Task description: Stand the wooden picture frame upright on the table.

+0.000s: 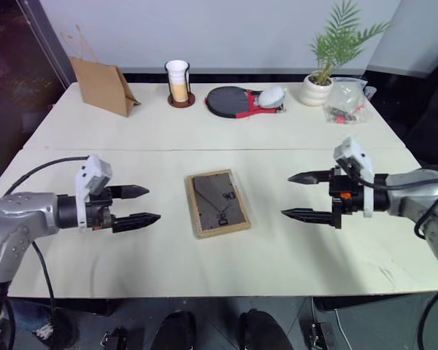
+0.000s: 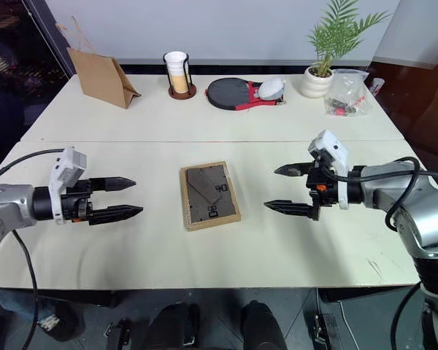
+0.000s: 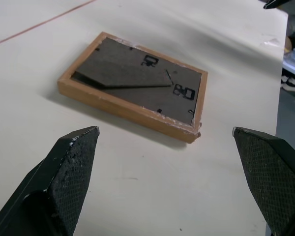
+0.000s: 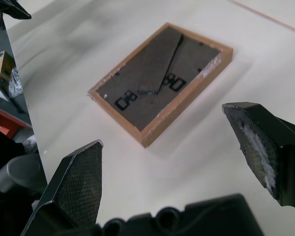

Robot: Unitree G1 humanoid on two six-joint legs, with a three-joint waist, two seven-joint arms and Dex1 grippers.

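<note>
The wooden picture frame (image 1: 217, 203) lies flat, face down, in the middle of the near half of the table (image 1: 204, 131). Its dark back panel with the folded stand faces up (image 3: 137, 78). To the frame's left hovers my left gripper (image 1: 140, 205), open and empty, its fingers pointing toward the frame. On the frame's right my right gripper (image 1: 304, 195) is open too, aimed at it from the other side, holding nothing. Both wrist views look at the frame (image 4: 162, 83) between spread fingers. Neither gripper touches it.
Along the far edge stand a brown paper bag (image 1: 102, 86), a stack of cups in a holder (image 1: 178, 82), a table tennis paddle (image 1: 233, 101), a potted plant (image 1: 328, 55) and a clear plastic bag (image 1: 347, 100). A seam (image 1: 204, 149) crosses the tabletop.
</note>
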